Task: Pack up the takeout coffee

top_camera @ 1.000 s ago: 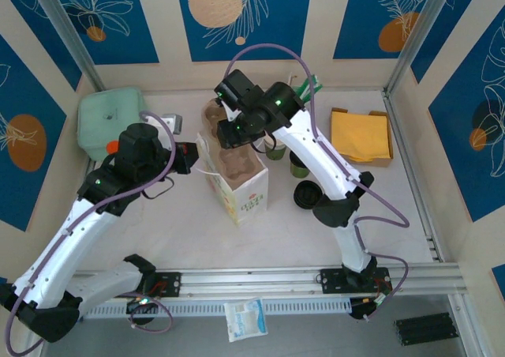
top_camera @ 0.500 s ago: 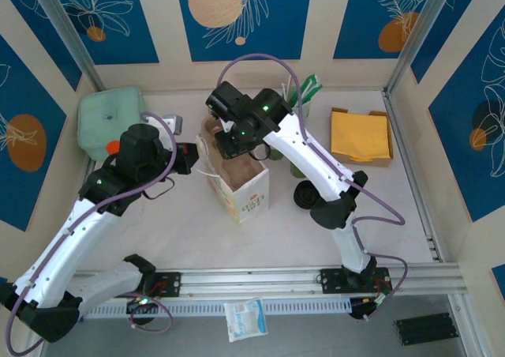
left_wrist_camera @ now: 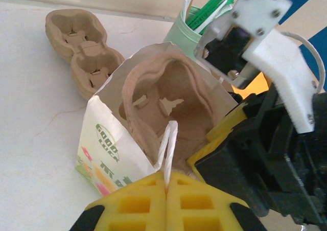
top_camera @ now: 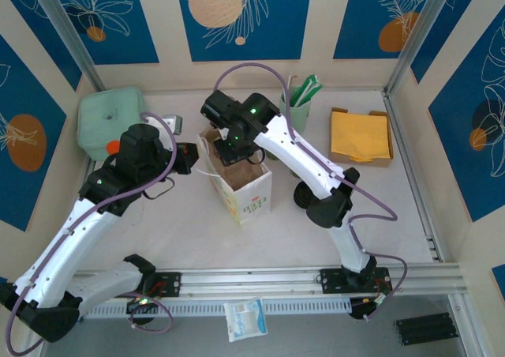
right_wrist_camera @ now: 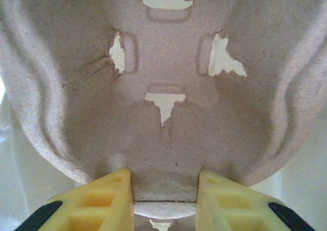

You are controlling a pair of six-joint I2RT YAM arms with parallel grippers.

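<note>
The left gripper (left_wrist_camera: 166, 180) is pinched fully closed on the white twine handle (left_wrist_camera: 168, 141) of the paper bag (top_camera: 241, 189), which stands upright around the middle of the worktop. Right of the bag, outside it and partly behind the right arm's elbow, sits the takeout coffee (top_camera: 301, 192) (little more than its black lid can be made out). Over the bag's open mouth the right gripper (right_wrist_camera: 165, 192) has its jaws part-way closed on the rim of the brown pulp cup carrier (right_wrist_camera: 163, 83), which sits down inside the bag. Farther back a second carrier (left_wrist_camera: 80, 46) lies on the worktop. The mint-green cup of straws (top_camera: 301, 107) stands by the far edge, with yellow napkins (top_camera: 360, 136) toward the far right corner.
</note>
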